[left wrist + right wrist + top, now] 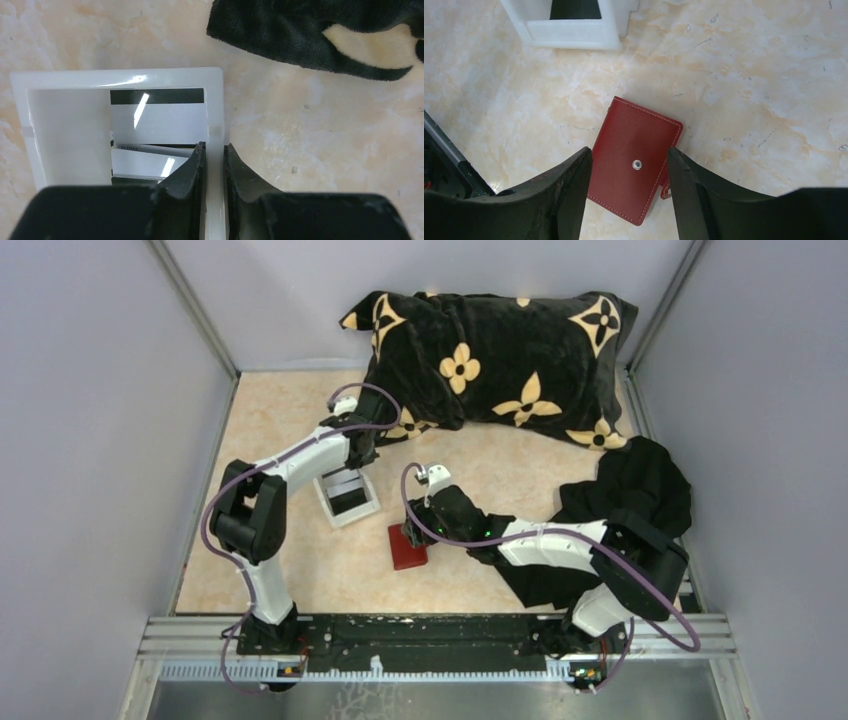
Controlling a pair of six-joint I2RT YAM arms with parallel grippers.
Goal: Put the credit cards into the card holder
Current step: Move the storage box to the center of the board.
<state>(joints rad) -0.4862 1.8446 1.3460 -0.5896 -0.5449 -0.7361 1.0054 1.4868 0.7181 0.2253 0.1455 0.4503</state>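
The red card holder lies closed and flat on the marble table, snap stud up; it also shows in the top view. My right gripper is open just above it, one finger on each side of it. The credit cards lie stacked inside the white tray; the top one is pale with a black stripe. My left gripper is shut on the tray's right wall, one finger inside and one outside. In the top view the left gripper is at the tray's far end.
A black pillow with yellow flowers lies along the back; its corner shows in the left wrist view. A black cloth lies at the right under the right arm. Grey walls close in both sides.
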